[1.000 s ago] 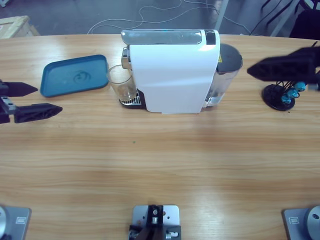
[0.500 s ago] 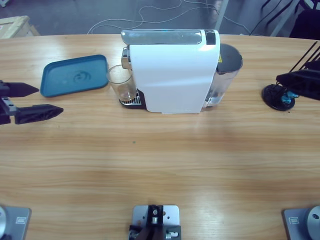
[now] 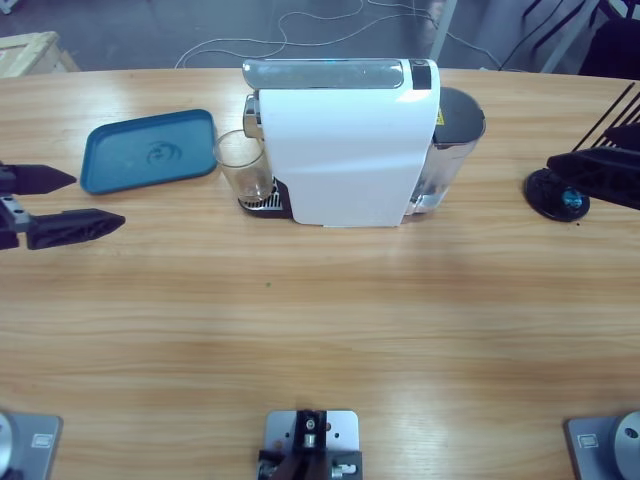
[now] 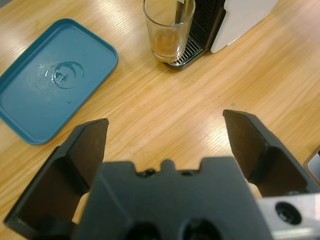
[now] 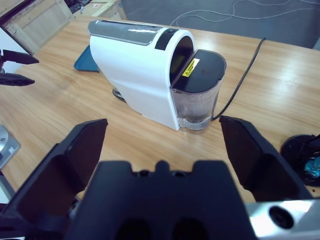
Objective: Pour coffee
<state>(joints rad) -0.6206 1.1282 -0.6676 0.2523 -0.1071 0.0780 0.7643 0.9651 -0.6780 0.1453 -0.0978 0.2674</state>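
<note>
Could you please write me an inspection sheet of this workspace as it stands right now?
Surface: wooden table, bare at the front.
Job's things: glass upright on the drip grille of the white coffee machine; coffee is only a shallow layer at its bottom.
Clutter: blue tray with a wet ring, left of the glass; black capsule stand at the right edge.
Grippers: left gripper open, holds nothing; right gripper open, holds nothing.
Cables: black cord behind the machine; cables on the floor.
Surroundings: wooden crate beyond the table.
</note>
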